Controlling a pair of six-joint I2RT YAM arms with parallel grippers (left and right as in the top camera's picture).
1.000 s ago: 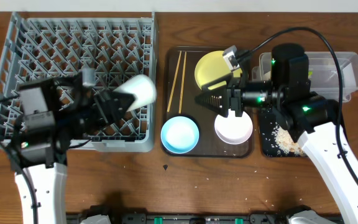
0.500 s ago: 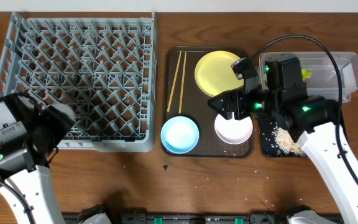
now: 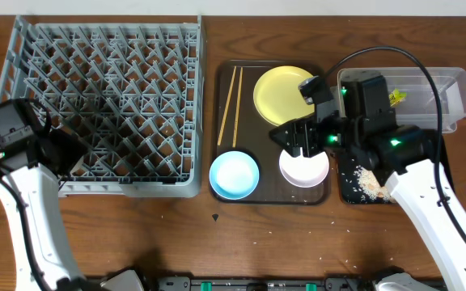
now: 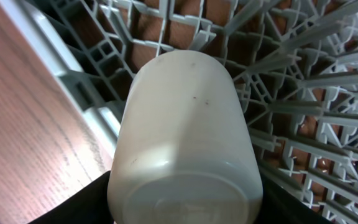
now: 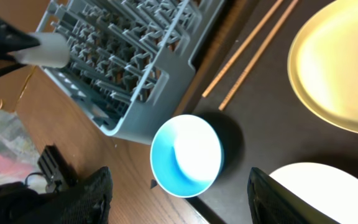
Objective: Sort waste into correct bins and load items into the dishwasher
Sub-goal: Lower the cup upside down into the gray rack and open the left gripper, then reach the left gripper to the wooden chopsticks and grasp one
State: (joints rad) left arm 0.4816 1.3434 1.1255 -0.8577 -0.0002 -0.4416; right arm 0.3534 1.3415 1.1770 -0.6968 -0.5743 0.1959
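Shown large only in the left wrist view: small white cup (image 4: 185, 137), lying on its side, one round end toward the camera. Pinched at that end by the left gripper (image 3: 69, 153), with dark fingers (image 4: 86, 208) pressed on both sides. Behind the cup, rim and upright pegs of the grey dish rack (image 4: 303, 93); to the left, bare wooden table (image 4: 23, 124). Cannot tell whether cup and rack touch.

From overhead, hardly to find the cup: covered by the dark body of the left gripper, at the near left corner of the rack. From the right wrist, seen far off as a pale cylinder at that same corner, about level, above the rim.

Right gripper (image 3: 288, 137): jaws spread wide, holding nothing, above the dark brown serving tray (image 3: 249, 121), between pale yellow plate (image 3: 281, 93) and white bowl (image 3: 304, 167). In its own view, light blue bowl (image 5: 186, 155) below, between the two fingers.

Also on the serving tray: two wooden chopsticks (image 3: 231, 105), beside the plate. To the right, clear plastic tub (image 3: 459, 77) with yellow wrapper (image 3: 396, 97) inside, and black tray (image 3: 348, 174) with beige crumbs (image 3: 370, 182).
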